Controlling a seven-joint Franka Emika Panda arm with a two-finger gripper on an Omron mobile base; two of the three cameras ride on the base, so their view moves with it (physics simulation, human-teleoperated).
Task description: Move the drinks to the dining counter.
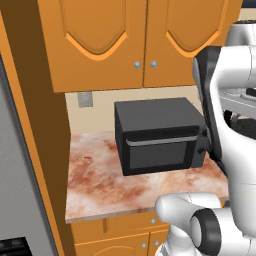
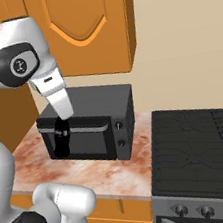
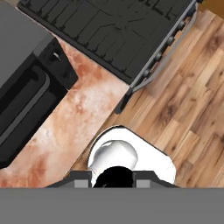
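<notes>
Gripping: gripper closed in tight on a dark upright thing, read as the bottle; no gap visible between the jaws.
Bottle place: left of centre in the right base view, hanging under the white hand, in front of the door of the microwave, lifted off the worktop.
Bottle axis: long axis near vertical, rounded base down, top end up inside the pincer; cap and label too dark and small to make out.
Hand view cue: dark round shape at bottom centre between the finger tips, probably the bottle seen end-on; cannot confirm.
Key relation: bottle directly below the pincer, in line with the fingers, so no reach needed; carrying is the job now, not grasping.
Arm pose: forearm slanting down from the upper left of the right base view to the hand.
Surroundings: stove at the right of the right base view, just beside the worktop; wall cabinets across the top of the left base view; wood floor at the right of the hand view.
Dining counter: direction from here cannot be told.
Step judged: transport of the first drink, grasp done, drop-off not yet done.
Next move needs: likely pulling back clear of the microwave front, then driving the base away from this worktop.
Risk: clipping the microwave or the worktop edge with the hanging base; bottle slipping if swung fast.
</notes>
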